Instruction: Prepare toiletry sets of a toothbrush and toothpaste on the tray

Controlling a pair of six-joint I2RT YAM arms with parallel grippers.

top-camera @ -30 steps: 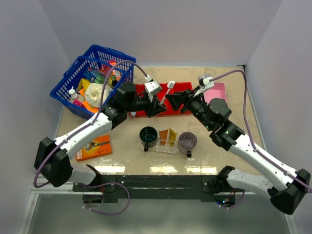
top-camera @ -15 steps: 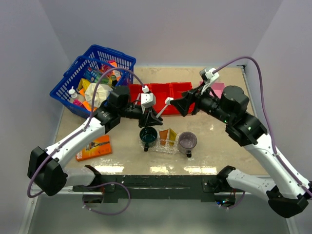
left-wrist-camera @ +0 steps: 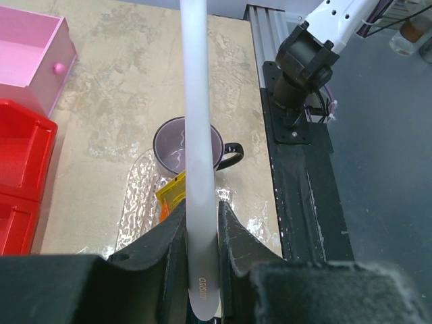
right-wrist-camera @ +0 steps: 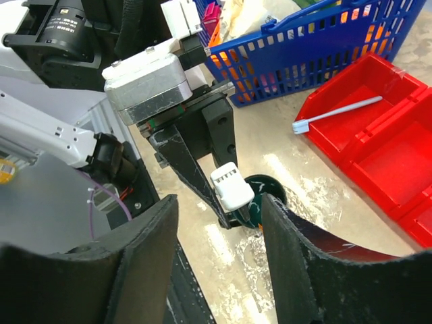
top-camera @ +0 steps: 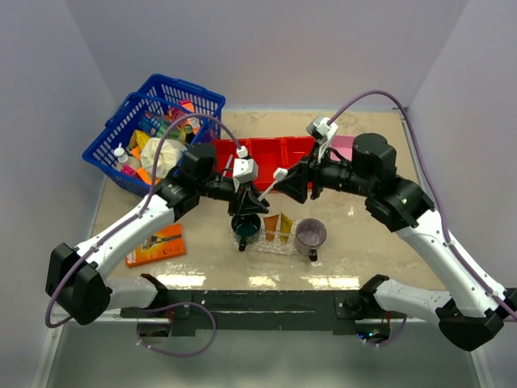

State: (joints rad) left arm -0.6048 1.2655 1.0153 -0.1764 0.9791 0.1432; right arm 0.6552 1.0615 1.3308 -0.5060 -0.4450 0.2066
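My left gripper (top-camera: 250, 198) is shut on the handle of a white toothbrush (top-camera: 271, 182) and holds it in the air above the green mug (top-camera: 245, 225). The handle runs between the fingers in the left wrist view (left-wrist-camera: 199, 135). My right gripper (top-camera: 292, 184) is open, its jaws on either side of the brush head (right-wrist-camera: 231, 185) without touching it. The clear bumpy tray (top-camera: 275, 245) holds an orange tube (top-camera: 271, 225) and a yellow-orange tube (top-camera: 286, 226). A second white toothbrush (right-wrist-camera: 337, 111) lies in the red bin (right-wrist-camera: 378, 135).
A purple mug (top-camera: 310, 233) stands at the tray's right end. The red bin (top-camera: 266, 153) and a pink box (top-camera: 346, 149) are at the back. A blue basket (top-camera: 153, 129) of items is at the back left. An orange razor pack (top-camera: 156, 242) lies at the front left.
My left gripper carried the toothbrush from over the red bin toward the green mug. My right gripper moved toward the front and closed in on the brush head, still open.
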